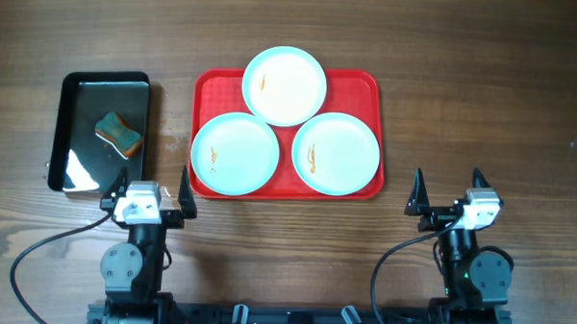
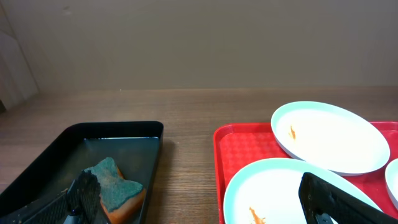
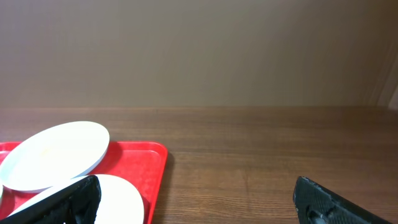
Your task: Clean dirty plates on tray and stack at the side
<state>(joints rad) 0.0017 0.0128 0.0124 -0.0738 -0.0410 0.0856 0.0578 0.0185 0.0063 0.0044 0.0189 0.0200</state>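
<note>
Red tray [image 1: 370, 86] with three mint plates [image 1: 284, 85]; left pincer [image 1: 154, 174] and right pincer [image 1: 448, 174] spread, empty.

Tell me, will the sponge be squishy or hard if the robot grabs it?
Probably squishy: the sponge has a foamy orange body under a rough teal top, so it should dent when squeezed. It looks small in its tray, so likely light. The black tray shines as if wet, so the sponge may be soggy and drip.

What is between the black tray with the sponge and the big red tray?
Only a bare strip of wooden table lies between the black tray and the red tray, clearest in the overhead view.
</note>
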